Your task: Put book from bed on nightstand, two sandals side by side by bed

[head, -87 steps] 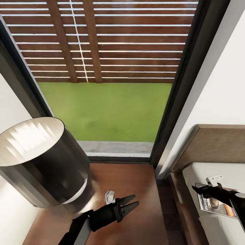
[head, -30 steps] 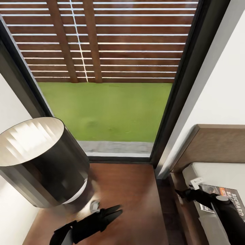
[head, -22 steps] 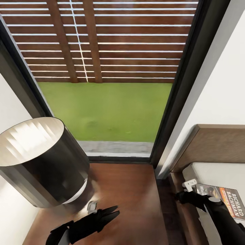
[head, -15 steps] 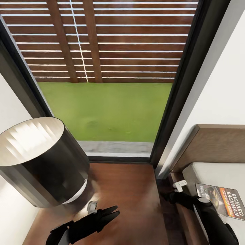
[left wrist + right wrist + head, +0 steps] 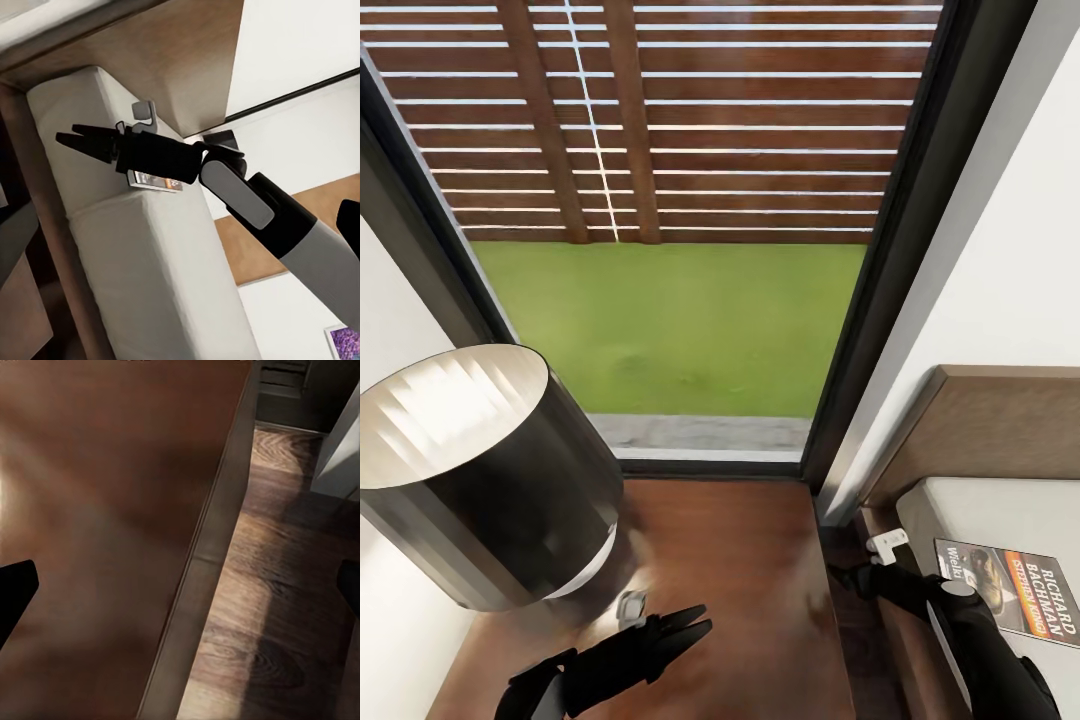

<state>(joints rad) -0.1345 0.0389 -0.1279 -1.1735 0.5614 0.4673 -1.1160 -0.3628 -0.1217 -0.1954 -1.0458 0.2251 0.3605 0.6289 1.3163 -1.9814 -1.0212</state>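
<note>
Head view is showing me the book (image 5: pixel 1015 598) lying on the bed (image 5: pixel 1000 515), not on the nightstand (image 5: pixel 750 590), with the right gripper (image 5: pixel 847 578) hanging empty and spread, the left gripper (image 5: pixel 695 622) parted, and no sandals in sight.

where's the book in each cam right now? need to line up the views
Head view: the book lies on the bed's mattress at lower right, beside the right arm.
Left wrist view: the book peeks out below the right gripper, at the mattress edge.
Right wrist view: not in it; I see the nightstand top and plank floor.
Shared landmark: the right gripper, between nightstand and bed.
</note>
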